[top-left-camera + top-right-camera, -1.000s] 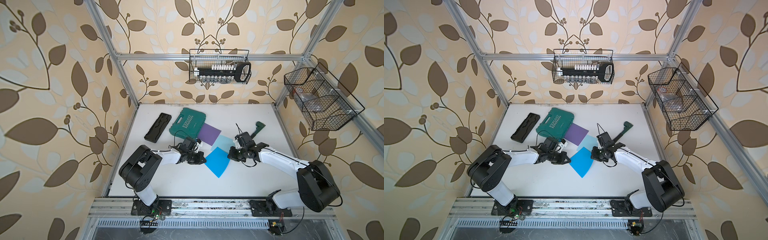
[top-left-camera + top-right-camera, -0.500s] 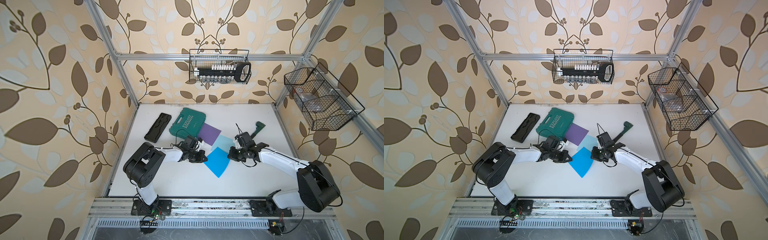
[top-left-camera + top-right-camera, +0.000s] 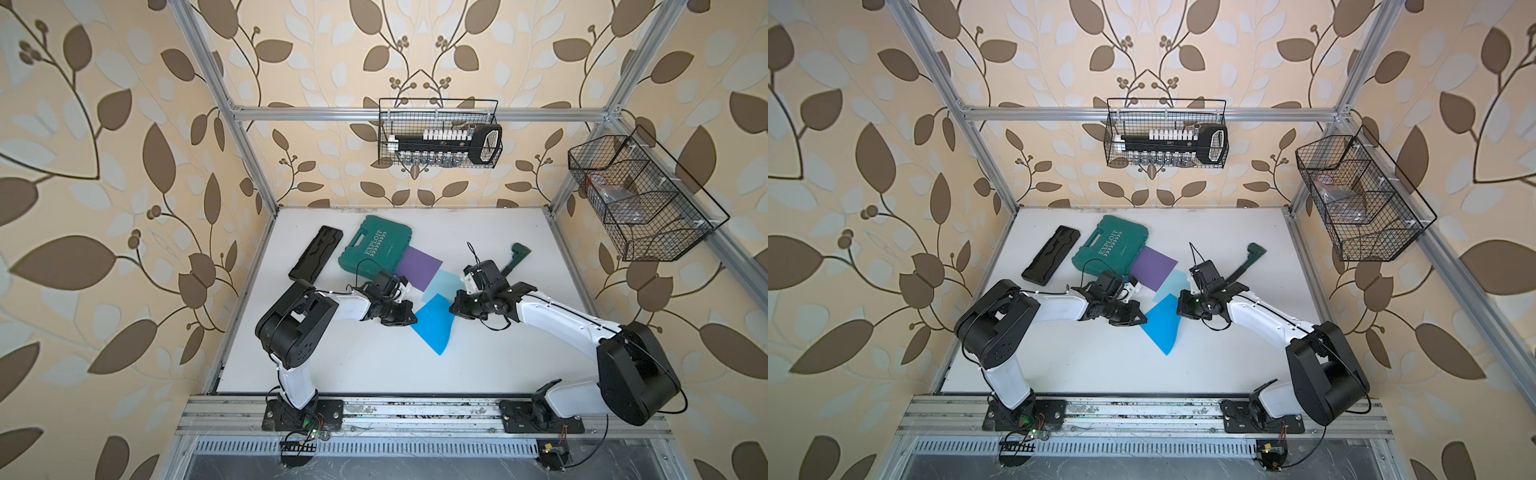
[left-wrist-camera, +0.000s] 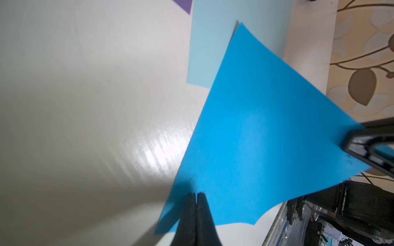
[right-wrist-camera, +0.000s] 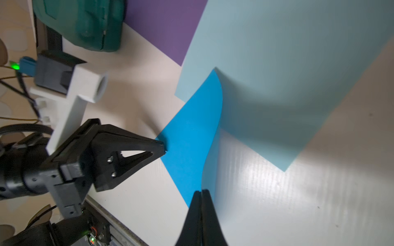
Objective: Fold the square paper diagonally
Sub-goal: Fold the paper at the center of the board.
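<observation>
We have the bright blue square paper [image 3: 434, 328] at table centre. The left gripper [image 3: 409, 319], fingers shut, presses on its nine o'clock corner; we cannot tell whether it pinches. The right gripper [image 3: 455, 308], clamped on the two o'clock corner, curls it upward. We judge the fold just begun: next, carry that corner across and crease. Toward twelve lie a pale blue sheet [image 3: 442, 284], a purple sheet [image 3: 422, 266] and a green plastic case [image 3: 374, 249] on the white tabletop [image 3: 332, 365], under leaf-patterned walls.

Open table [image 3: 374, 365] between blue paper [image 3: 434, 326] and front rail [image 3: 415, 409]; green case [image 3: 376, 249], black tray [image 3: 316, 258] far left.
</observation>
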Motion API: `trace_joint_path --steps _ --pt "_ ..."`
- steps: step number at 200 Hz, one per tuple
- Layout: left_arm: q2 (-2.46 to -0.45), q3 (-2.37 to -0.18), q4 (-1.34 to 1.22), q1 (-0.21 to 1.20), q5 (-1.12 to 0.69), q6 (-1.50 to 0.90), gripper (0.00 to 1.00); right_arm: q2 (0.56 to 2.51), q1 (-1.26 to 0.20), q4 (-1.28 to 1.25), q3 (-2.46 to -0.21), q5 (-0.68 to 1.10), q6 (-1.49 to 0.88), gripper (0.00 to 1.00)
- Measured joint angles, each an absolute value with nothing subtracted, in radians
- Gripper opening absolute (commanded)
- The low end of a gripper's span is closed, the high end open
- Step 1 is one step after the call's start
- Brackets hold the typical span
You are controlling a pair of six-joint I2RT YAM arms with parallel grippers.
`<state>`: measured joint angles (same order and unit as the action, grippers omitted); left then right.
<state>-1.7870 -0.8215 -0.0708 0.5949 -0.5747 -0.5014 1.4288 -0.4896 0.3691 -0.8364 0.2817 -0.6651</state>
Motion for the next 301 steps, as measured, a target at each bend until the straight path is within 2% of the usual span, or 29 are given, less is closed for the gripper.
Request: trace_joint_path --steps 111,301 --pt "-1.789 -0.823 -0.072 0.604 -0.576 -0.501 0.0 1.687 -0.601 0.31 -0.98 0.321 -0.665 0.02" --pt "-1.789 -0.823 -0.071 0.604 -0.576 -0.501 0.0 1.822 -0.635 0.271 -1.03 0.31 -0.677 0.05"
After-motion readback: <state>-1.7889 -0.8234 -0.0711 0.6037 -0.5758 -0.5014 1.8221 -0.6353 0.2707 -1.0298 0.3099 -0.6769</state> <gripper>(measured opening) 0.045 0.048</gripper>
